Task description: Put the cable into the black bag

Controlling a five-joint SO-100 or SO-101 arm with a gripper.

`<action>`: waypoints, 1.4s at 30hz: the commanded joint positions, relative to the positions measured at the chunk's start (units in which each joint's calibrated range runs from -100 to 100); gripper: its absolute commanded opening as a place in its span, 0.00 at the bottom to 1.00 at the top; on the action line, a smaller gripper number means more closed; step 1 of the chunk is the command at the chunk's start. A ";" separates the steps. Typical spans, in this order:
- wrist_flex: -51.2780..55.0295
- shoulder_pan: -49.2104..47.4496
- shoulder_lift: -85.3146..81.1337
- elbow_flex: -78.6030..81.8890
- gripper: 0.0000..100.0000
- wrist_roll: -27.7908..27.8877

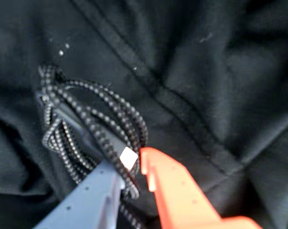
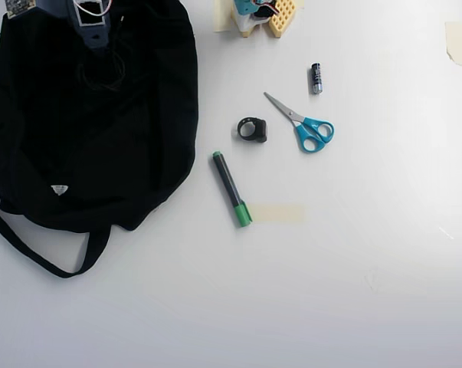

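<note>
Two jaws (image 1: 134, 164), one blue and one orange, pinch the cable (image 1: 93, 126) at its coiled bundle in the wrist view, a small white tag showing between their tips. Black folds of the black bag (image 2: 139, 130) fill that view behind the coil. On the white bench (image 2: 353, 291) overhead, the bag lies at nine to eleven o'clock, the arm above its top edge. Near the centre sit a black ring-shaped object (image 2: 252, 129), a marker (image 2: 231, 188) with green cap, blue-handled scissors (image 2: 303, 125) and a small battery (image 2: 316, 78).
</note>
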 commanded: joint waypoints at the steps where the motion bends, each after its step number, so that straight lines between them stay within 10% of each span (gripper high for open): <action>1: -0.61 0.52 -0.63 -0.70 0.03 -0.07; 4: -0.35 0.44 -1.71 -0.70 0.25 -0.07; 11: 9.47 -3.89 -23.78 -0.88 0.27 -0.12; 19: 16.88 -41.81 -35.15 -0.61 0.27 -0.80; 27: 16.10 -56.85 -35.23 -0.79 0.03 -0.96; 42: 8.69 -61.34 -56.81 21.59 0.02 0.14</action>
